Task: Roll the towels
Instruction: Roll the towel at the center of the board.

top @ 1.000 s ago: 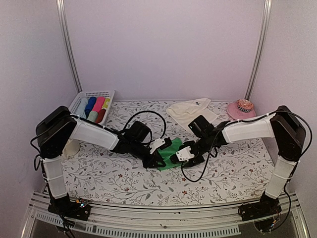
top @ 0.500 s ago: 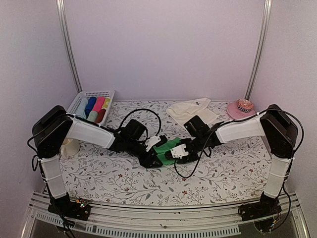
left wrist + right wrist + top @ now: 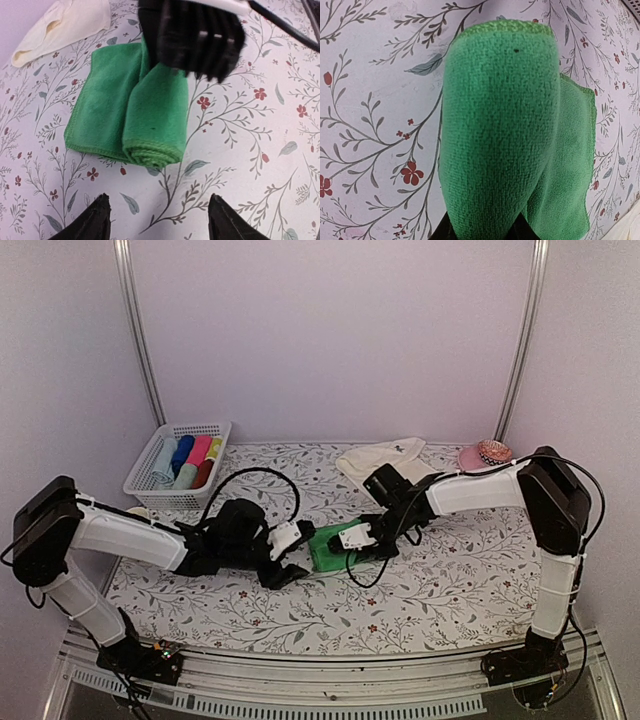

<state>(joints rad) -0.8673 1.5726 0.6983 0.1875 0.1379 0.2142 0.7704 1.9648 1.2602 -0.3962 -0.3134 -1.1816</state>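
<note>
The green towel (image 3: 322,543) lies mid-table, half rolled: a thick roll (image 3: 156,117) beside its flat part (image 3: 100,102). My right gripper (image 3: 485,231) is shut on the roll's far end (image 3: 500,130), one fingertip on each side. My left gripper (image 3: 159,220) stands open just short of the roll's near end, nothing between its fingers (image 3: 95,222). In the top view it (image 3: 290,565) sits left of the towel. The cream-white towel (image 3: 385,462) lies crumpled at the back, and its edge (image 3: 65,22) shows in the left wrist view.
A white basket (image 3: 190,427) with several coloured rolls stands at the back left. A pink dish (image 3: 485,455) sits at the back right. Both arms' black cables loop over the flowered tabletop (image 3: 450,580) near the towel.
My left gripper opened, let go of the green towel and drew back to the left. My right gripper closed on the roll and moved left with it.
</note>
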